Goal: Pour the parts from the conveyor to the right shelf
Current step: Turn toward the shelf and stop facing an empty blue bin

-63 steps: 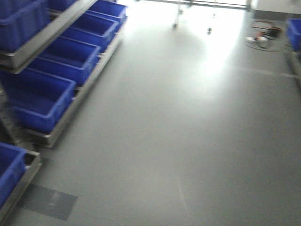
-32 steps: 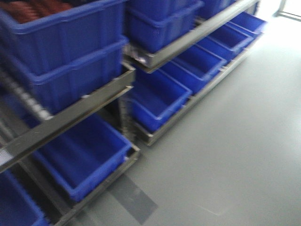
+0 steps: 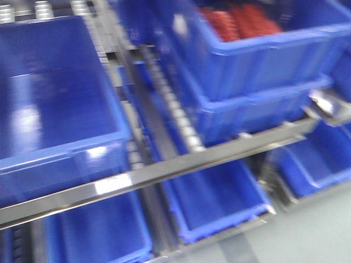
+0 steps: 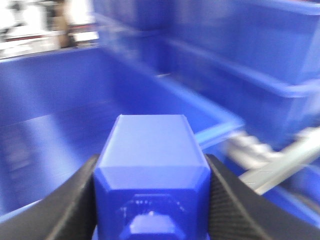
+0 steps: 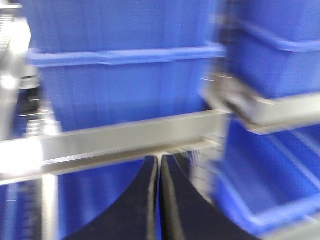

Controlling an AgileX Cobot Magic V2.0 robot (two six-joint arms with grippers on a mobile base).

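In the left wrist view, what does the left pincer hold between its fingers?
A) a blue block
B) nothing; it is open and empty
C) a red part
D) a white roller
A: the blue block sits clamped between the two black fingers of the left pincer.

The steel shelf (image 3: 164, 171) carries deep blue bins (image 3: 55, 104) on white roller tracks (image 3: 178, 112). One upper bin (image 3: 263, 60) holds what look like red items (image 3: 241, 22), blurred.
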